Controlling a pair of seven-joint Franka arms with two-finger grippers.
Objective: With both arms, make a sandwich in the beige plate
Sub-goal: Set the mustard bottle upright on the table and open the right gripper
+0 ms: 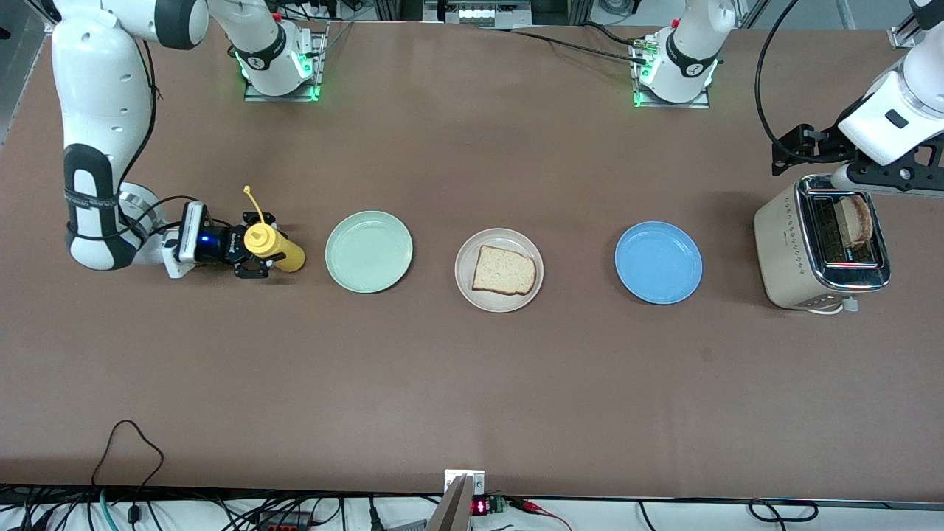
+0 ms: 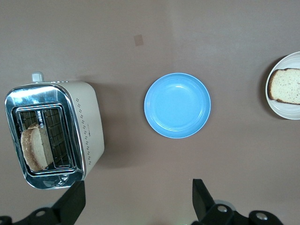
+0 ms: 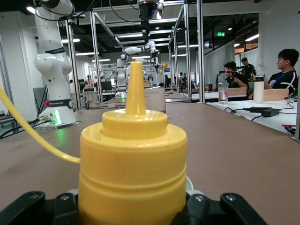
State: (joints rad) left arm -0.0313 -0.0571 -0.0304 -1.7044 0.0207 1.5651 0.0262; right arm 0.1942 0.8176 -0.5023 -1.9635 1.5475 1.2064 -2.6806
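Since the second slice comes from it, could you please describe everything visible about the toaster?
The toaster is cream-bodied with a shiny chrome top and two slots, standing upright at the left arm's end of the table, beside the blue plate. One browned bread slice stands in a slot. The open left gripper hovers over it, touching nothing.

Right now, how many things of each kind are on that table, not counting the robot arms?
Plates: 3, mint-green plate, beige plate, blue plate
Bread slices: 2, one on the beige plate, one in the toaster
Toasters: 1, toaster
Squeeze bottles: 1, yellow bottle
Total: 7
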